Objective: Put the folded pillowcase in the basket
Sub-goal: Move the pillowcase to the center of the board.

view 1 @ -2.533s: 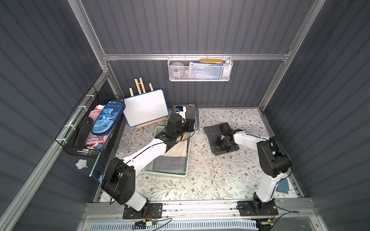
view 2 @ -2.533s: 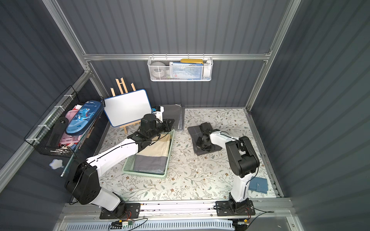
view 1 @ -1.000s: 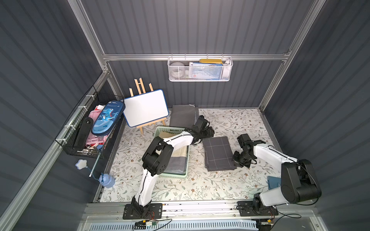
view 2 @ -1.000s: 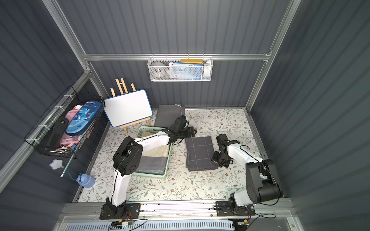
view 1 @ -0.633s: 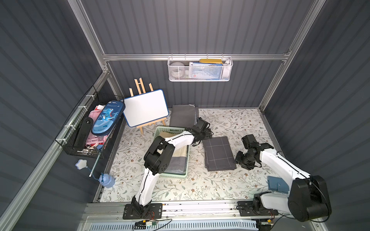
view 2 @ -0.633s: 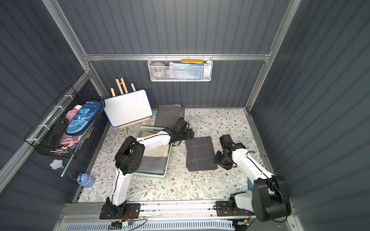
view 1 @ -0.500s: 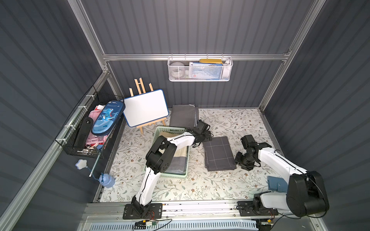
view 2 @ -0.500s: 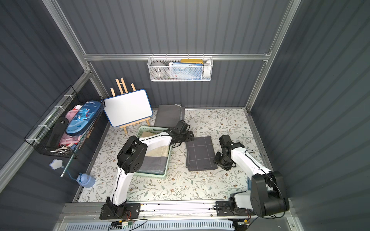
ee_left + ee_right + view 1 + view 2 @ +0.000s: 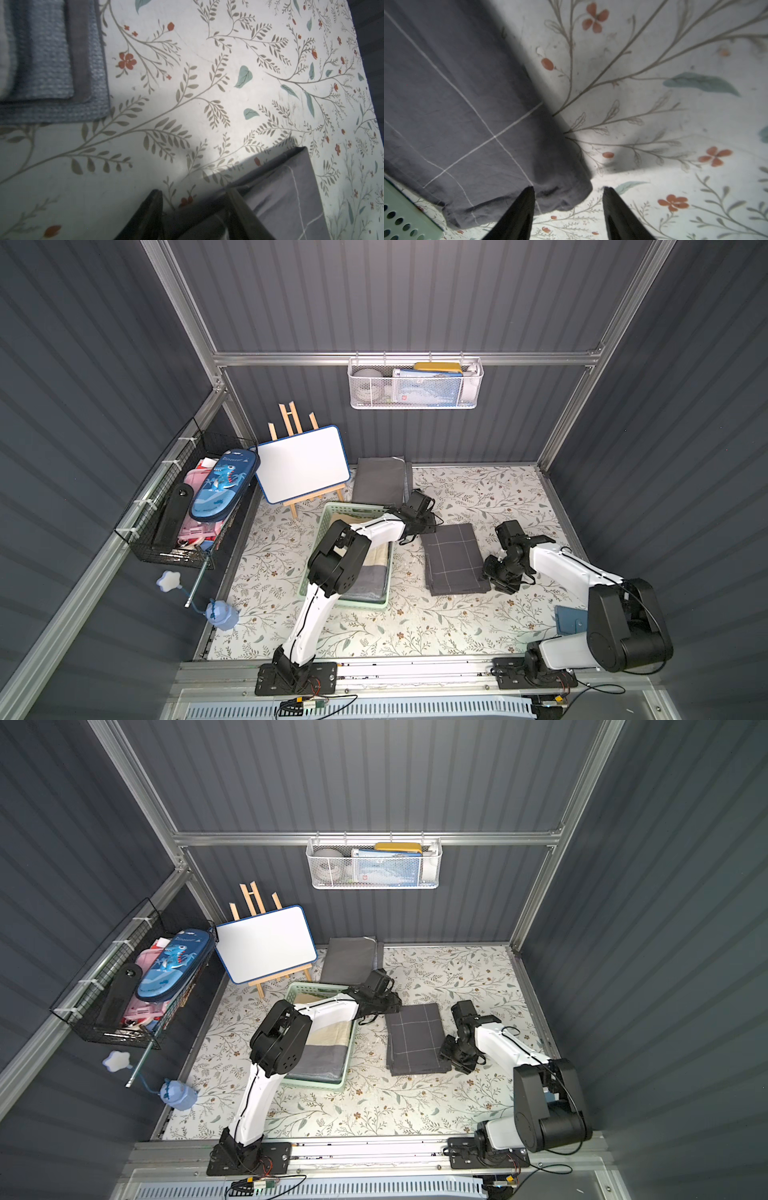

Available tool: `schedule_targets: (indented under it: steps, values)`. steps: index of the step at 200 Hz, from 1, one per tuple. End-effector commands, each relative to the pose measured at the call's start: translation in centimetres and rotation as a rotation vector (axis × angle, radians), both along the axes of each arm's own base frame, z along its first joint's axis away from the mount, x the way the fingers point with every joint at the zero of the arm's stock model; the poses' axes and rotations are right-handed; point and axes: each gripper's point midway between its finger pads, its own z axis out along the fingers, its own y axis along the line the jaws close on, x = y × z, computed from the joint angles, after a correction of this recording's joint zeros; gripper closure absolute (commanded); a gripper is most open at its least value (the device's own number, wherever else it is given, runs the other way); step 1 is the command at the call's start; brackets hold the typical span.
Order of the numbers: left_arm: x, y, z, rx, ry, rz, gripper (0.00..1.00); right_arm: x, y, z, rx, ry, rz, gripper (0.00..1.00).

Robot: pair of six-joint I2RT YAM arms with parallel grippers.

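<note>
**Two sets of jaws at opposite corners, pillowcase not yet lifted**

Pillowcase (image 9: 455,560): dark grey with thin white lines, folded, flat on the desk (image 9: 478,497). It sits just beside the basket (image 9: 340,604), on the right-arm side and outside it. The basket already holds beige and grey folded cloth (image 9: 370,585).

Change: a couple of seconds ago the pillowcase lay askew farther back under the right arm (image 9: 557,564), and the left arm (image 9: 374,531) hung over the basket. Now the cloth lies square. The left arm reaches past the basket to the far corner nearest it, and the right arm sits at the opposite near corner.

Right jaws: shut a second ago, now apart. In the right wrist view the pillowcase corner (image 9: 566,187) lies just ahead of the tips and nothing is gripped.

Left jaws: apart, a little narrower than a moment back. In the left wrist view one tip stands over the pillowcase edge (image 9: 291,197), and no pinch shows.

Reading: the straightening looks finished, and this is likely the set-up for a two-corner lift. Both pinches, the carry and the drop into the basket are yet to be done. Risk is that the fold opens if only the top layer gets caught.
</note>
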Motion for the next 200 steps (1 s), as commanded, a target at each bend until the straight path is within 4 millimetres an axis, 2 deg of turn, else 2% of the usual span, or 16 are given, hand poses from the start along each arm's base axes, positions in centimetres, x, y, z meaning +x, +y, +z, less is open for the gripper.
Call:
schedule_targets:
  steps: [1, 19, 40, 75, 105, 131, 146, 160, 184, 200]
  values:
    - [-3.3, 2.0, -3.2, 0.089, 0.102, -0.050, 0.43, -0.7, 0.0, -1.0, 0.002, 0.031, 0.003, 0.42]
    - [-3.9, 2.3, -3.7, 0.096, 0.111, -0.061, 0.43, -1.1, 0.1, -1.4, 0.010, 0.044, 0.007, 0.42]
    - [-3.6, 2.4, -3.1, 0.101, 0.092, -0.043, 0.42, -1.2, 0.0, -1.7, 0.006, 0.044, 0.005, 0.43]
    - [-2.0, 2.6, 0.4, 0.094, 0.040, 0.036, 0.35, -1.1, 0.7, -1.8, 0.041, 0.049, 0.009, 0.44]
    - [-0.1, 2.9, 3.1, 0.125, -0.023, 0.087, 0.28, -2.3, 0.6, -2.1, 0.047, 0.073, -0.010, 0.45]
    - [0.1, 2.5, 6.2, 0.081, -0.056, 0.095, 0.27, -3.9, 2.8, -1.7, 0.126, 0.092, 0.023, 0.47]
    - [0.0, 2.6, 8.5, 0.052, -0.084, 0.098, 0.27, -4.6, 4.2, -0.1, 0.145, 0.087, 0.078, 0.50]
    - [-0.4, 2.7, 10.7, 0.020, -0.106, 0.096, 0.27, -4.4, 4.2, 2.8, 0.085, 0.015, 0.121, 0.50]
    - [-1.4, 2.9, 14.3, -0.043, -0.145, 0.078, 0.27, -2.3, 2.4, 8.4, -0.026, -0.189, 0.143, 0.50]
    - [-1.9, 3.2, 16.2, -0.071, -0.168, 0.073, 0.27, -0.9, 2.7, 10.4, -0.031, -0.259, 0.169, 0.49]
